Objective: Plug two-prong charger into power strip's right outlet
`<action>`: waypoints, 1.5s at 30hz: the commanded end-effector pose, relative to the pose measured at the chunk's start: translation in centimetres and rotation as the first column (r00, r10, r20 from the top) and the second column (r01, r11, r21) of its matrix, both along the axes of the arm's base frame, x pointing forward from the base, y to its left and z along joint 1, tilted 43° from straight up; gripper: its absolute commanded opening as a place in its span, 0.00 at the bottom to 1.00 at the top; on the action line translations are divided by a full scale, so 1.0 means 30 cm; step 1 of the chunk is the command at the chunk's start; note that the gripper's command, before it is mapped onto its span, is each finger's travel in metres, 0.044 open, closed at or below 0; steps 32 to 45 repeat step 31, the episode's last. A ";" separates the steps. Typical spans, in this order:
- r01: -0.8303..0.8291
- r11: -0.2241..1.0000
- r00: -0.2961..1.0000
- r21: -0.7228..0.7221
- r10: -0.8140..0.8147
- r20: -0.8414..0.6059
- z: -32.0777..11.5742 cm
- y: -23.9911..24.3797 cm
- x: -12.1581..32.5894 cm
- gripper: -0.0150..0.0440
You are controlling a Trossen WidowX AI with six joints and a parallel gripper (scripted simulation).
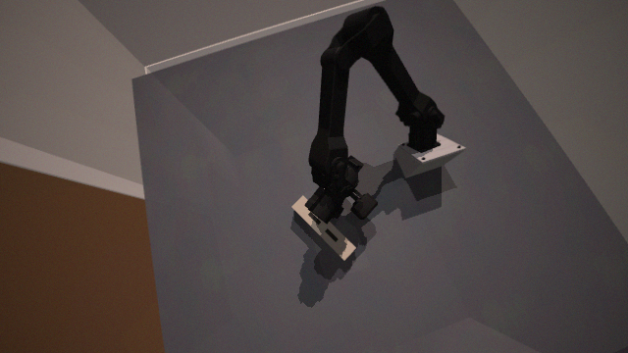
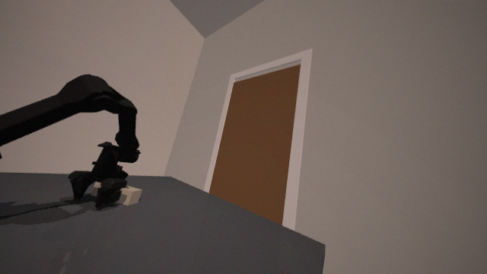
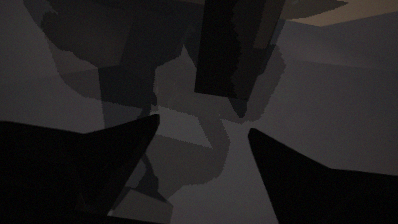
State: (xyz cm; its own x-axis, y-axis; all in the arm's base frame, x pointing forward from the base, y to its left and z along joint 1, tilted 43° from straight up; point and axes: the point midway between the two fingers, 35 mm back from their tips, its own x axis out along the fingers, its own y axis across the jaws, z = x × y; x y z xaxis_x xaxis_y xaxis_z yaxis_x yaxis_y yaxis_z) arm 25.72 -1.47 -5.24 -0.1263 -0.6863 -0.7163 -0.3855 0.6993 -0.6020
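The beige power strip (image 1: 348, 251) (image 2: 132, 195) lies on the table, diagonal in the top view. One dark outlet opening (image 1: 332, 235) shows there; my gripper partly covers the rest. A beige corner at the wrist view's top right (image 3: 372, 7) looks like the strip. My gripper (image 1: 345, 211) (image 2: 91, 198) (image 3: 204, 125) is open, low beside and partly over the strip, with nothing between its fingers. A dark upright block (image 3: 217, 50), apparently the charger, stands ahead of the fingertips in the wrist view. I cannot make it out in the top and exterior views, and its prongs do not show.
The arm's pale base mount (image 1: 444, 149) stands on the grey table (image 1: 221, 245) (image 2: 213, 236), behind and right of the strip in the top view. Dark arm shadows lie around the strip. The table's edge runs toward a brown door (image 2: 259, 144).
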 end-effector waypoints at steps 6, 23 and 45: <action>-0.206 0.972 0.953 0.110 0.175 0.246 0.090 0.106 0.057 1.00; -0.390 0.909 0.845 0.145 0.291 0.448 0.182 0.195 0.082 1.00; -0.390 0.909 0.845 0.145 0.291 0.448 0.182 0.195 0.082 1.00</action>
